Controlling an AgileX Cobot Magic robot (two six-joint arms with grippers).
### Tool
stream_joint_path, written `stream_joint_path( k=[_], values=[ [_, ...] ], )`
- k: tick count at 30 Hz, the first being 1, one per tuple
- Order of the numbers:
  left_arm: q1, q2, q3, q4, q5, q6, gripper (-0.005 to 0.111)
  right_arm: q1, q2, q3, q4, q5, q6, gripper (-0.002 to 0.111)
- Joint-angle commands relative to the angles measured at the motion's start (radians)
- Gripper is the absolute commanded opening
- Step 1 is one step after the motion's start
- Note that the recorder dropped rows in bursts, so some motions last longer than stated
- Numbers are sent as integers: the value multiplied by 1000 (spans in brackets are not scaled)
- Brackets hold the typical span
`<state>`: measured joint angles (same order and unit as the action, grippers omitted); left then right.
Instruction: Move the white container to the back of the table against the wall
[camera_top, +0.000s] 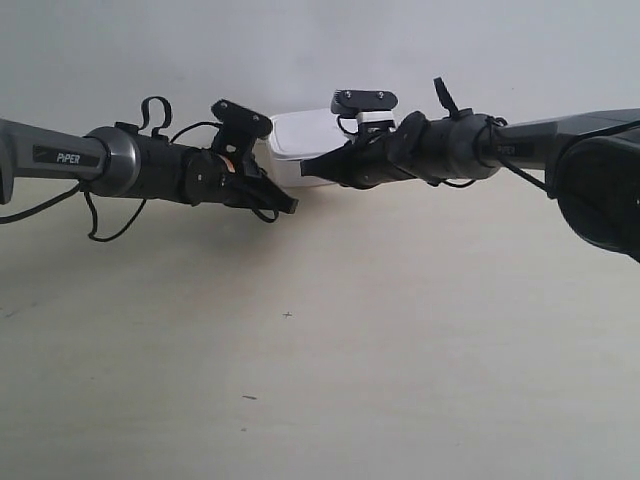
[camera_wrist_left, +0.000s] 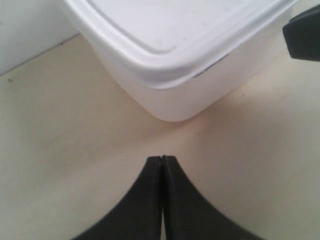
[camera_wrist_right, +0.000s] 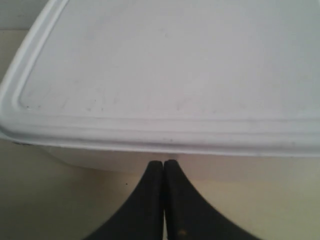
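Container (camera_top: 295, 140) near wall (camera_top: 300, 50); closed left gripper (camera_wrist_left: 162, 159) off its corner, closed right gripper (camera_wrist_right: 163, 162) at its side, wide table (camera_top: 350, 350) ahead

A plain light grey-white wall (camera_top: 150, 40) is seen, smooth and unmarked. Below it a broad pale cream table (camera_top: 400, 380), faintly wood-grained, is spread out, and a few tiny dark specks (camera_top: 288, 315) are dotted on it. Ahead of the left gripper (camera_wrist_left: 162, 158) and off to one side, the line where table meets wall is shown. Everything is lit softly and evenly, without hard shadows.
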<state>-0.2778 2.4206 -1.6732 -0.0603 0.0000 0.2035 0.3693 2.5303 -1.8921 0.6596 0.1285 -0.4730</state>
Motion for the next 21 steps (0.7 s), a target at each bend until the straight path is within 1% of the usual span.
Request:
stream_joint_path(
  k=[1,5,17,21],
  values=[
    [3,-3,-9,-2,-24,3,0,-5,-5,-10,-7,-11,-47,0],
    [8,-3,-9,-2,-25,3,0,-5,-5,-10,-7,-6,-105,0],
    [19,-3,-9,-2,-33,3,0,-5,-5,-10,-7,-29,-140,0],
    [19,-3,-9,-2,-39,3,0,1,-5,-10,-7,-31,-202,0]
  ],
)
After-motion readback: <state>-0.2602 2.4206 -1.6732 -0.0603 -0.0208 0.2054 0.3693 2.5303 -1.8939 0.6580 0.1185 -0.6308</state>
